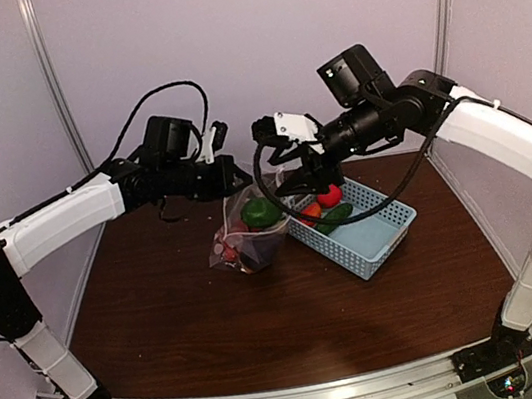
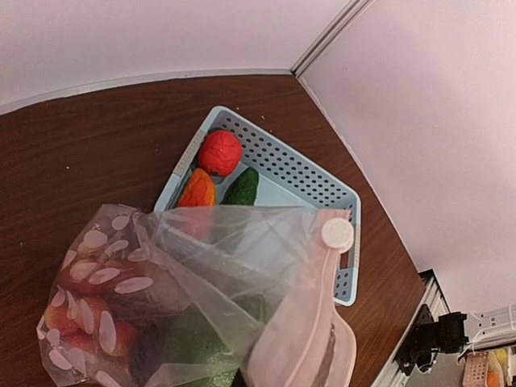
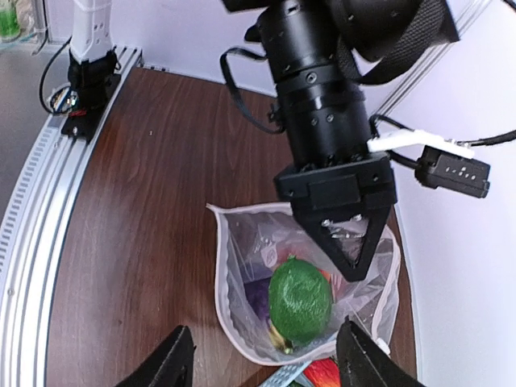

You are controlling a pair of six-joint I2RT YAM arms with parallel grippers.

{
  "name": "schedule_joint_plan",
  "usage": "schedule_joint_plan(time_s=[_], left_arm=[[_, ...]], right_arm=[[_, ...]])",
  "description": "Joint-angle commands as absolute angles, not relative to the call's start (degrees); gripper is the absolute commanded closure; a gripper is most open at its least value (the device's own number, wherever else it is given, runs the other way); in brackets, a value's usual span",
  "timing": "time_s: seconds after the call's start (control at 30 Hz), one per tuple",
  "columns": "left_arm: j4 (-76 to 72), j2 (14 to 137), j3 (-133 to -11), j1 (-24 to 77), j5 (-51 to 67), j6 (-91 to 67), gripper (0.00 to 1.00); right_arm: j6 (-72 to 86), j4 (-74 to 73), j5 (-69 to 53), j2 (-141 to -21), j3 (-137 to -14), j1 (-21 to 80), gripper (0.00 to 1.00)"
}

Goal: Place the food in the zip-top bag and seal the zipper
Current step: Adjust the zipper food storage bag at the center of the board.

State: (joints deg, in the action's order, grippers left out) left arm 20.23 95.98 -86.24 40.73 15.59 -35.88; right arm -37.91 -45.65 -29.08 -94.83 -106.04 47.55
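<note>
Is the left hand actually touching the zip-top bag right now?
Touching. Right wrist view: the left hand is closed on the far rim of the zip-top bag, holding its mouth up.

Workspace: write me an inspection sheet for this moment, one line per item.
Surface: dark brown wood table.
Job's things: zip-top bag stands open and unsealed, holding a green pepper and red pieces. A red toy, an orange toy and a cucumber lie in the blue basket.
Clutter: nothing seen.
Grippers: left gripper pinches the bag's rim. Right gripper is open and empty above the mouth.
Cables: black cables loop at both wrists.
Surroundings: pale walls; metal rail at the near edge.
</note>
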Motion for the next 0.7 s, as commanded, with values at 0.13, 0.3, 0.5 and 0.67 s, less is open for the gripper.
schedule_joint_plan(time_s=[0.13, 0.3, 0.5, 0.67], left_arm=[[22.2, 97.5, -88.2, 41.0, 17.2, -32.8, 1.00], [22.2, 97.8, -88.2, 41.0, 18.2, -32.8, 1.00], [22.2, 98.0, -88.4, 41.0, 18.9, -32.9, 1.00], [25.4, 98.1, -90.3, 41.0, 17.8, -31.1, 1.00]], right_arm=[[-57.5, -54.1, -22.6, -99.4, -103.1, 48.9, 0.46], [-58.6, -52.4, -19.6, -102.5, -102.3, 49.9, 0.46], [-58.7, -53.4, -18.3, -106.9, -103.4, 50.2, 0.54], [-58.6, -54.4, -16.3, -107.8, -106.6, 51.1, 0.87]])
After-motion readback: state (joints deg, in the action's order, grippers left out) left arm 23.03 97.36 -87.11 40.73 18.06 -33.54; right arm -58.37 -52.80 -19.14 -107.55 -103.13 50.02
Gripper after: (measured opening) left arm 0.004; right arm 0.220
